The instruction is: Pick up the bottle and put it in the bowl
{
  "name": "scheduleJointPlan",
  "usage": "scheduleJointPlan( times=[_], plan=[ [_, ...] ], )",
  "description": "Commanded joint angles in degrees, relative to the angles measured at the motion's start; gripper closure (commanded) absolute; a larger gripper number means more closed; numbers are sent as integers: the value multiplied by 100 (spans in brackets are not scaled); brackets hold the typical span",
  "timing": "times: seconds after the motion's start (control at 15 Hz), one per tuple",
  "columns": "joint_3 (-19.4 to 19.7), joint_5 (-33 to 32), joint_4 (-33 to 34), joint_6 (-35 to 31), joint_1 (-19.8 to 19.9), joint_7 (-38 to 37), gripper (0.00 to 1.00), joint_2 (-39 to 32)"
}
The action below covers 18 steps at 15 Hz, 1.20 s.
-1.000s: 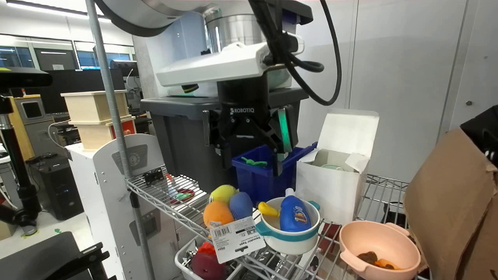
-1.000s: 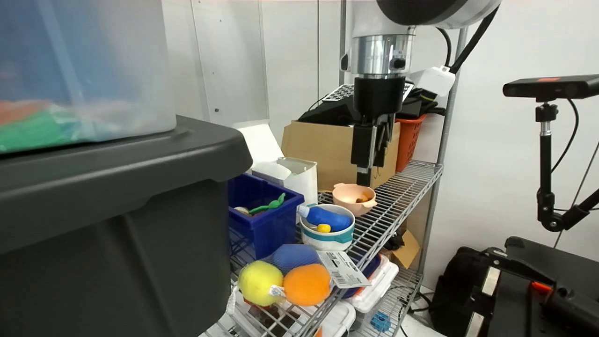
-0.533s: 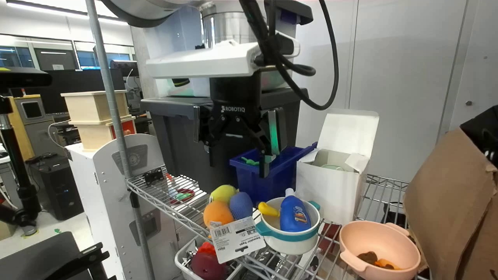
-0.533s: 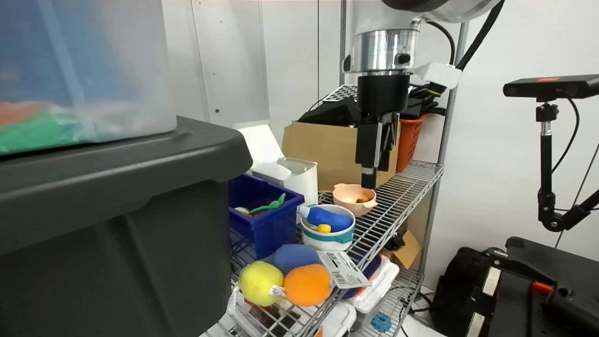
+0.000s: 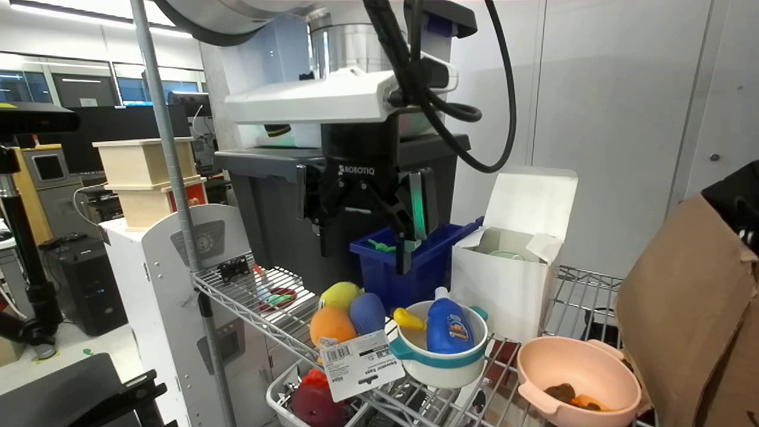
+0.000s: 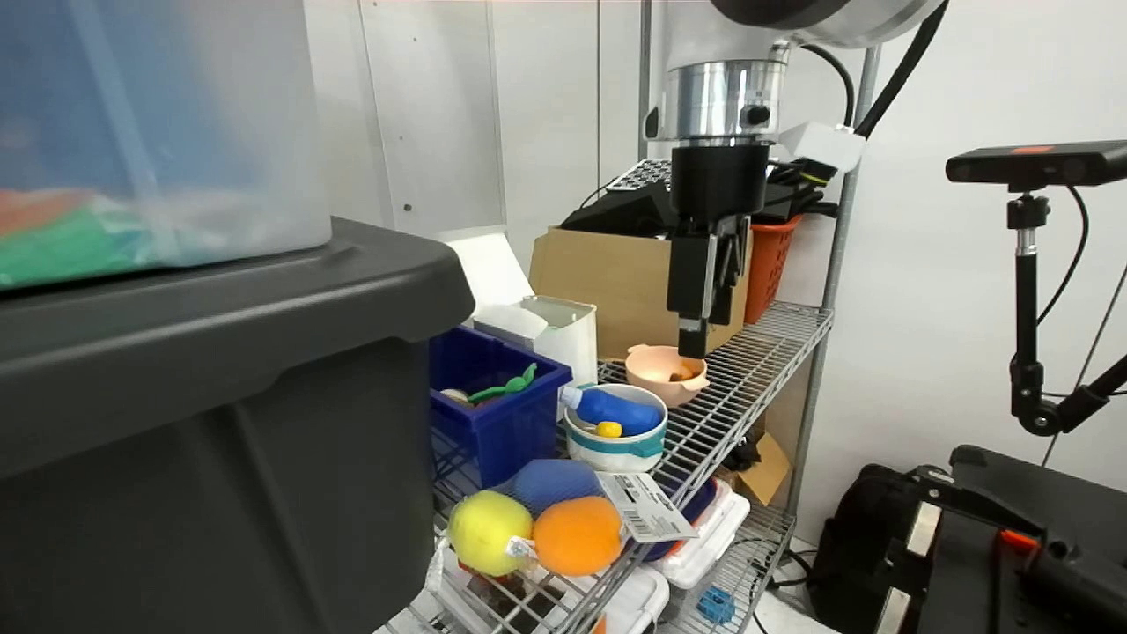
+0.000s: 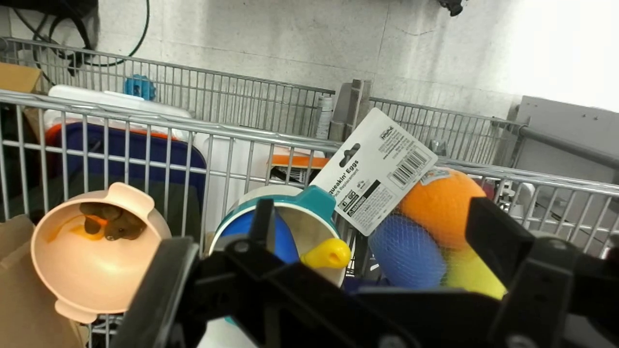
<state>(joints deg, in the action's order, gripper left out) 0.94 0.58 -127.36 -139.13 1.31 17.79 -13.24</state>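
The blue bottle (image 5: 449, 328) leans inside the white bowl with a teal rim (image 5: 442, 362), its white cap up against the edge. In the wrist view the bottle (image 7: 286, 237) is partly hidden behind one finger. The bowl (image 5: 593, 365), orange-tan and two-handled, stands beside the white one and has brown and orange toy pieces in it; the wrist view also shows this bowl (image 7: 99, 270). My gripper (image 5: 363, 252) hangs above the shelf, higher than the bottle and apart from it. Its fingers are spread wide in the wrist view, with nothing held between them.
A yellow handle (image 7: 329, 253) shares the white bowl with the bottle. Netted toy eggs (image 6: 577, 535) with a card tag lie alongside. Behind stand a blue bin (image 6: 502, 431), an opened white box (image 5: 504, 290) and a large dark tote (image 6: 220, 440). A cardboard box (image 5: 682, 308) flanks the orange-tan bowl.
The gripper has shifted a little, leftward in an exterior view. It has stayed open. Bottle and bowls have not moved.
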Motion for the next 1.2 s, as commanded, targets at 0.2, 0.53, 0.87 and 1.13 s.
scheduleJointPlan(
  times=[0.2, 0.53, 0.87, 1.13],
  plan=[
    [-63, -144, 812, -4, 51, -101, 0, -727],
    [-92, -159, 1369, -96, 81, -39, 0, -1194],
    [-101, -215, 1832, -259, 130, 36, 0, -1678],
    [-100, -337, 2110, -354, 164, 49, 0, -1991]
  ],
)
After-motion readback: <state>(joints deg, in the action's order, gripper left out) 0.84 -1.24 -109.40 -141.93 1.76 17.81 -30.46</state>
